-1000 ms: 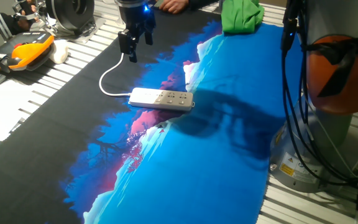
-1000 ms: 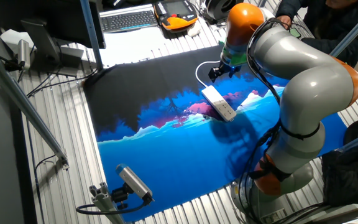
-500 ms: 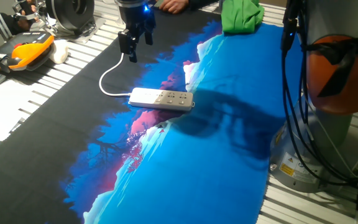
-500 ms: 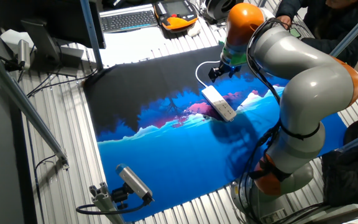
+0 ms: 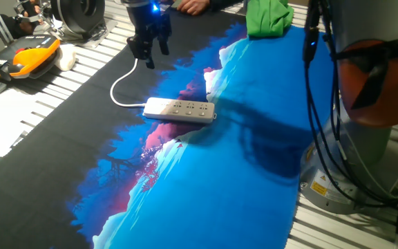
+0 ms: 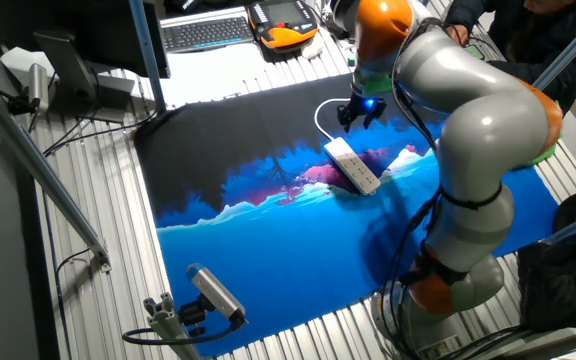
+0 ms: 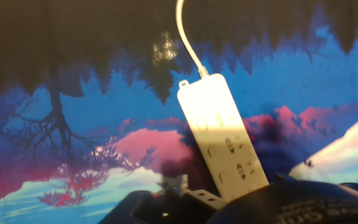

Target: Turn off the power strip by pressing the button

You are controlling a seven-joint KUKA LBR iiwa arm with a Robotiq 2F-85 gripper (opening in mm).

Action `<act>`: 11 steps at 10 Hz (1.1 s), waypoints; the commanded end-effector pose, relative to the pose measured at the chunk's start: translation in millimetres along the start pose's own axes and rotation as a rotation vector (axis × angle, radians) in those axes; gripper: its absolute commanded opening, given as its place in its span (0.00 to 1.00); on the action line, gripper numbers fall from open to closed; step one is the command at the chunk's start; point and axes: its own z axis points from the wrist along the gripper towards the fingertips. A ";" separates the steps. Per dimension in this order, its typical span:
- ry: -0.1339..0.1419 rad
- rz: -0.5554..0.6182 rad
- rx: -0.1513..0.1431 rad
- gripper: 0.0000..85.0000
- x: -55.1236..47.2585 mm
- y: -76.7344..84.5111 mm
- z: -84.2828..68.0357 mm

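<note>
The power strip point(image 5: 179, 109) is a slim white bar with dark sockets, lying flat on the printed mat where black meets blue. It also shows in the other fixed view point(image 6: 353, 165) and in the hand view point(image 7: 222, 134). Its white cord point(image 5: 119, 86) loops away to the far left. My gripper point(image 5: 148, 54) hangs above the mat beyond the strip's cord end, apart from it, and also shows in the other fixed view point(image 6: 358, 112). The other fixed view shows the fingertips clearly. I cannot pick out the button.
A green cloth point(image 5: 268, 17) lies at the mat's far edge. An orange device point(image 5: 30, 55) and a keyboard point(image 6: 208, 32) lie on the slatted table beside the mat. The arm's base point(image 5: 372, 83) stands at the right. A camera on a stand point(image 6: 213, 295) is near one mat corner.
The gripper has hardly moved, and the arm's upper links have swung. The power strip has not moved.
</note>
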 end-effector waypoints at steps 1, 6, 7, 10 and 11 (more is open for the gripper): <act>0.011 -0.002 0.000 0.00 0.1 -0.1 0.1; 0.002 -0.026 0.005 0.00 1.3 0.1 0.2; 0.002 -0.030 0.005 0.00 1.3 0.2 0.1; 0.004 -0.082 -0.002 0.00 1.3 0.3 0.1; -0.050 -0.081 -0.126 0.00 1.3 0.3 0.1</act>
